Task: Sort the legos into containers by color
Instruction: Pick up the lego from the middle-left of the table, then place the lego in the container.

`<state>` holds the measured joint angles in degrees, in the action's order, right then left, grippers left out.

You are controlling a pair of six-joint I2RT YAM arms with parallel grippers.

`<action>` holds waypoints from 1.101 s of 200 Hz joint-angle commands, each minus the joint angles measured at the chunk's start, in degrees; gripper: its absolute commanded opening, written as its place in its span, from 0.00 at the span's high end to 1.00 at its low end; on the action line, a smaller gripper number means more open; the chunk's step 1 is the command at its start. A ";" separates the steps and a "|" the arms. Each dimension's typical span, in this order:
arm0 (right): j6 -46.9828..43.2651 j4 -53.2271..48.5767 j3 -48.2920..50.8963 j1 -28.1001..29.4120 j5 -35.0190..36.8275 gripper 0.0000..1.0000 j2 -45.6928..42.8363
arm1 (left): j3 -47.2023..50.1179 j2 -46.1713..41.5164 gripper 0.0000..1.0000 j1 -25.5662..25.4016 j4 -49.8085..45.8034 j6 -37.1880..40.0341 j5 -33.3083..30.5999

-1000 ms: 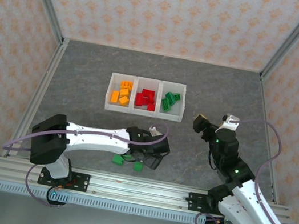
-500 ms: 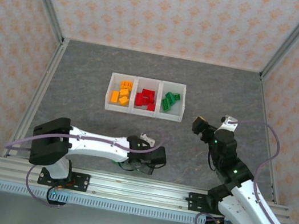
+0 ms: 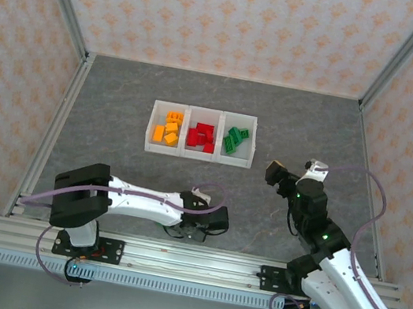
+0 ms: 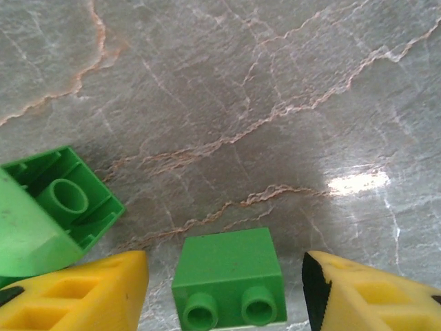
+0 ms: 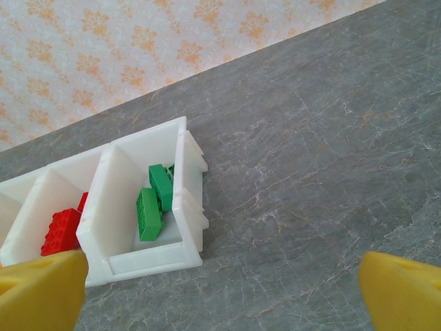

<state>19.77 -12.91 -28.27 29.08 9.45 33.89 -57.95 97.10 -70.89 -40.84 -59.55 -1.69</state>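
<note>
Straddling glossy green 2-stud brick [image 4: 227, 272], left pincer [image 4: 224, 265] unclenched (gaps either side); right pincer [image 5: 220, 269] released.

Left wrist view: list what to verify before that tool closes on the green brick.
1. Green brick sits between the left tool's fingers: ok.
2. Brick gripped: not ok, gaps show on both sides.
3. Second green brick, upside down, clear of the finger beside it: cannot tell.
4. Right-hand bin holds green bricks: ok.
5. Right tool open, apart from that bin: ok.
</note>
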 commanded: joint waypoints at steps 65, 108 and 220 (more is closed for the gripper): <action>0.99 -0.41 0.85 -0.09 0.90 0.00 -0.67 | 1.44 1.52 0.56 1.48 3.57 2.73 -0.41; 1.13 0.14 1.11 -0.08 1.52 0.00 -0.67 | 0.35 2.37 0.60 1.78 3.86 3.72 -2.28; 1.15 -1.01 0.35 -0.08 4.03 0.00 -1.72 | -27.09 9.78 0.70 13.10 4.94 22.90 -17.53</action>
<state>19.99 -12.88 -27.57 29.08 11.00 32.91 -76.60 103.48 -62.35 -37.43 -45.23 -12.84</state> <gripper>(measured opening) 0.995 0.321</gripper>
